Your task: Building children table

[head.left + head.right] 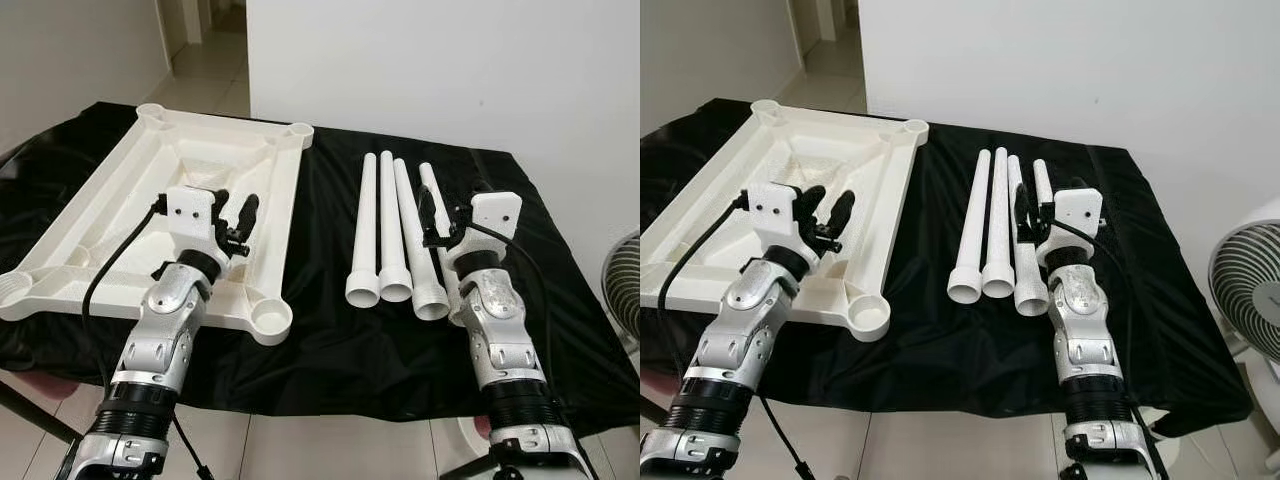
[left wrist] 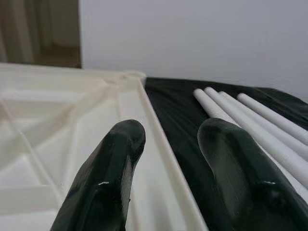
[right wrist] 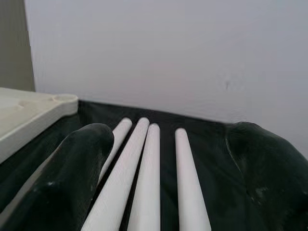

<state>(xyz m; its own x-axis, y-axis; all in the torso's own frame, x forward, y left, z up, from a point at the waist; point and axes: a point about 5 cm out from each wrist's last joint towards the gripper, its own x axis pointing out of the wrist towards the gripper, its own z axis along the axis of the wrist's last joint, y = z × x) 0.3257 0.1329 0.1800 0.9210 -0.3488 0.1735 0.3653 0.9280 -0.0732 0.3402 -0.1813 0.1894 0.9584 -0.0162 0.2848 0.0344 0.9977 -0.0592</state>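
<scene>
4 white legs (image 1: 398,232) side by side right of bench centre, sockets toward near edge; upturned tabletop (image 1: 160,215) at left. Right gripper (image 1: 432,222) spread wide over outermost leg, left gripper (image 1: 238,222) released above tabletop's rim. Risk: nudged legs rolling off. Little room right, fan (image 1: 1250,290) close.

upturned white tabletop (image 1: 120,200) (four legs (image 1: 395,230) beside)

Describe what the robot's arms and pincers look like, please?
Both arms are silver metal in jointed segments, with ribbed black collars low down. Each wrist carries a white boxy block. The left gripper and right gripper each have two long, rounded, glossy black fingers. A black cable loops along the left arm.
</scene>
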